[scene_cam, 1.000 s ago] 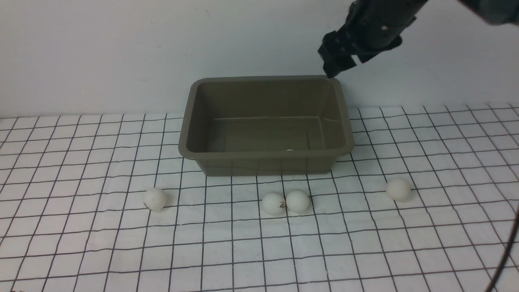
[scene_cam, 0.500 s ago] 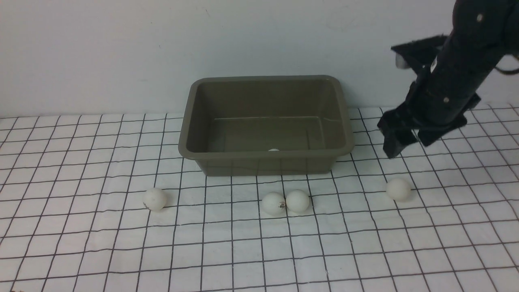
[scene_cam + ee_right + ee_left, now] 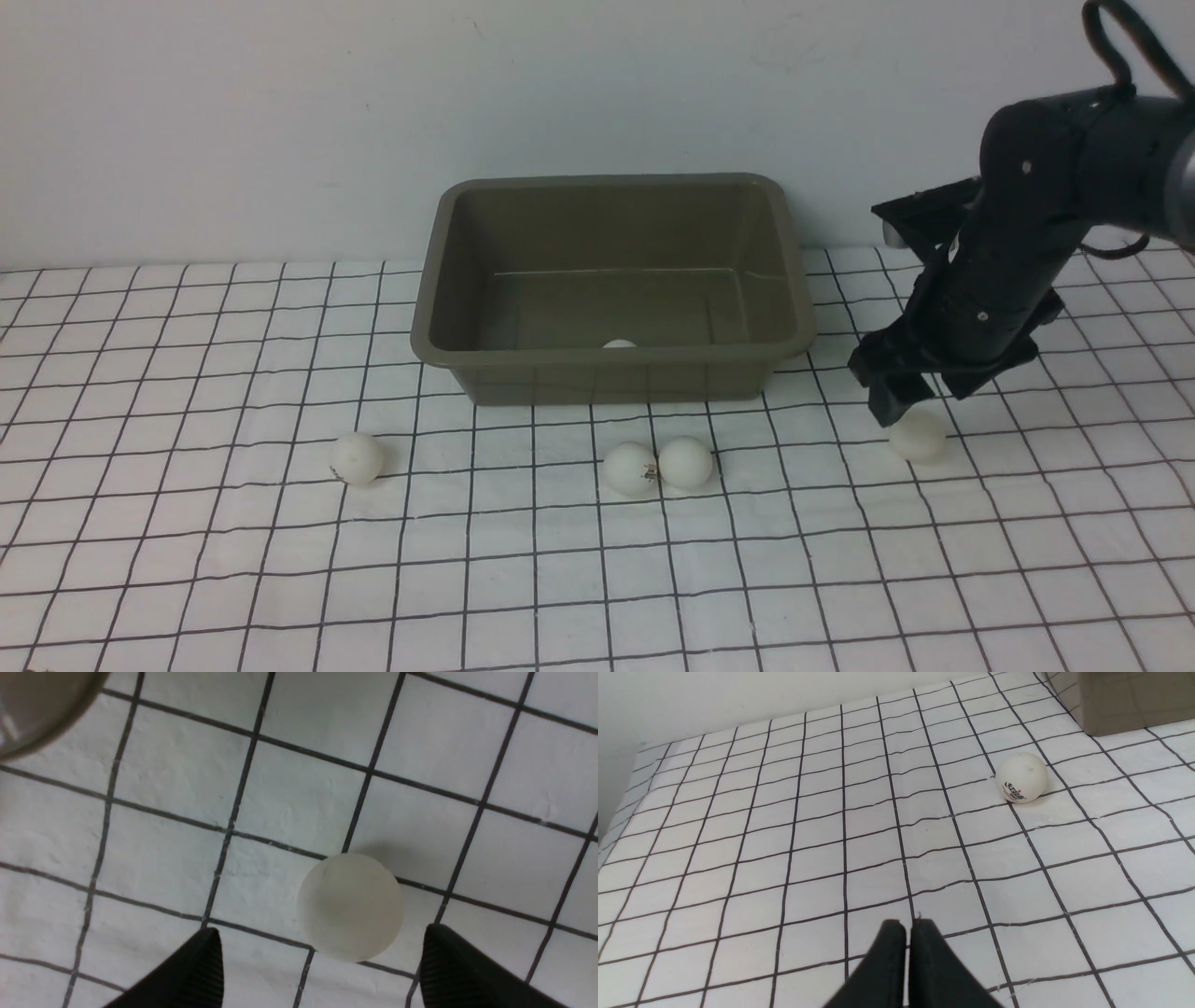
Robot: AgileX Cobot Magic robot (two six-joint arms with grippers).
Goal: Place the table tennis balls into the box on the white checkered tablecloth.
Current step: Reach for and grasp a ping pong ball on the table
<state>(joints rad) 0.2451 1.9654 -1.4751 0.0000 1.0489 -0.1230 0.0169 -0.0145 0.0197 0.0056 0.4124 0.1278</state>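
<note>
Nearest to the robot, the left gripper (image 3: 908, 926) shows only in its own wrist view, its fingertips pressed together with nothing between them over the white checkered tablecloth (image 3: 504, 597); parked low on its own side, it probably waits so the other arm can work freely. A little farther out, two table tennis balls, one with a printed mark (image 3: 630, 469) and one plain (image 3: 686, 463), sit side by side in front of the box, while another ball (image 3: 358, 458) lies alone toward the left. The right-hand ball (image 3: 918, 436) rests on the cloth well apart from them, and it looks like the one in hand for the next pick. Above it the right gripper (image 3: 920, 401) hangs with its jaws spread wide and empty, presumably so that they can pass either side of the ball before closing. The right arm (image 3: 1074, 159) reaches in from the right and slopes down toward the cloth, the fingers aimed steeply at the ball, a pose that suits a pinch from above. Beyond the balls stands the olive-grey plastic box (image 3: 607, 359), upright and open-topped, its central place within sideways reach; one ball (image 3: 619, 344) peeps over its near rim from inside.
</note>
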